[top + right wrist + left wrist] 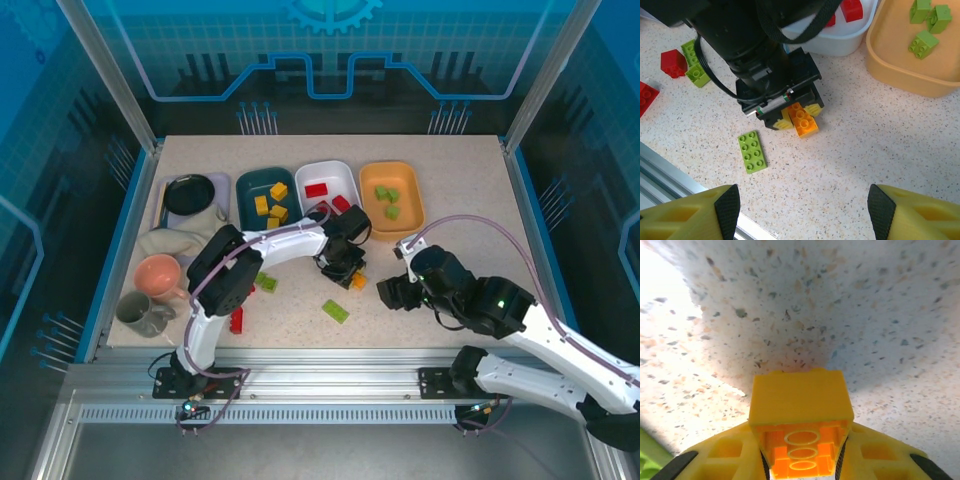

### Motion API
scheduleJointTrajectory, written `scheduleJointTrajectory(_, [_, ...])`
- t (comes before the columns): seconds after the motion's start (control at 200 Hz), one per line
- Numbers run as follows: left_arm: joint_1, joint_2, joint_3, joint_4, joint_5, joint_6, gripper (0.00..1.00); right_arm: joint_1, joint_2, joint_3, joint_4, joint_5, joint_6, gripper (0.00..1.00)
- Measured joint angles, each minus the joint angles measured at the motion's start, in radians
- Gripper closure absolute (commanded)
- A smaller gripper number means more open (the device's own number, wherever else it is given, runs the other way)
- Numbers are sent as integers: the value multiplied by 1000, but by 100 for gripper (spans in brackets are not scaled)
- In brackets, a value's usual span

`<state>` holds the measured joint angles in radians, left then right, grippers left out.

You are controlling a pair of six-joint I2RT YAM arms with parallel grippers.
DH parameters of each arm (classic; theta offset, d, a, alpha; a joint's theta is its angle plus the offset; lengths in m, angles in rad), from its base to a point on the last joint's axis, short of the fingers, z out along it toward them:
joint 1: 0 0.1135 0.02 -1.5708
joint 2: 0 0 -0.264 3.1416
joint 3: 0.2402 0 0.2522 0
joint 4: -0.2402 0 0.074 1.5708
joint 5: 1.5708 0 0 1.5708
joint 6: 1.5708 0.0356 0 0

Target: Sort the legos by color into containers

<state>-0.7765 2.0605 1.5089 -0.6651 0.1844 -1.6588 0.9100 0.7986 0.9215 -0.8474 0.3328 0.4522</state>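
While the left gripper point(345, 268) stands near the middle of the table point(460, 180), its yellow fingers point(720, 455) are clamped on an orange lego point(804, 120), just in front of the white tray point(343, 176). I cannot tell whether that brick rests on the table or hangs just above it. The right gripper point(393, 292) sits just beside it on the right, with its jaws spread wide and nothing between them.

Three trays stand side by side behind them. The dark teal tray point(250, 185) holds yellow legos point(272, 200), the white one holds red legos point(316, 189), and the orange tray point(408, 180) holds green legos point(386, 194). The left arm's black wrist covers the near rim of the white tray.

Loose on the table are a flat green plate point(752, 151) near the held brick, a green lego point(266, 282) and a red lego point(236, 320), these last two close against the left arm. At the far left lie a black dish point(189, 193), a cloth point(175, 245), a pink bowl point(158, 275) and a grey cup point(140, 312).

The left wrist view shows the held brick's hollow underside and the fingers hard against both of its sides. The right wrist view shows its studded top, along with two red bricks and two green ones at the left that the arm partly hides from above
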Motion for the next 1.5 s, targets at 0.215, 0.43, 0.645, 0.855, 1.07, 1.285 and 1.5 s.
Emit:
scheduleJointTrajectory(0.215, [77,-194,1,-120,-84,175,75,-1,79,25,29,-11,-22,29])
scheduleJointTrajectory(0.43, [314,-339,58,-286,-150,489,77,-21,190,65,113,-73,-53,29])
scheduleJointTrajectory(0.645, [478,-192,235,-447,-250,807,76,-65,344,128,195,-174,-68,28])
scheduleJointTrajectory(0.855, [491,40,438,-544,-365,1012,78,-119,477,192,249,-263,-68,28])
scheduleJointTrajectory(1.07, [491,169,516,-605,-473,1119,77,-135,523,207,259,-306,-68,28])
scheduleJointTrajectory(1.285, [492,213,521,-623,-507,1161,67,-142,541,214,258,-326,-68,28])
scheduleJointTrajectory(1.5, [492,213,508,-621,-505,1166,50,-145,566,218,257,-343,-74,27])
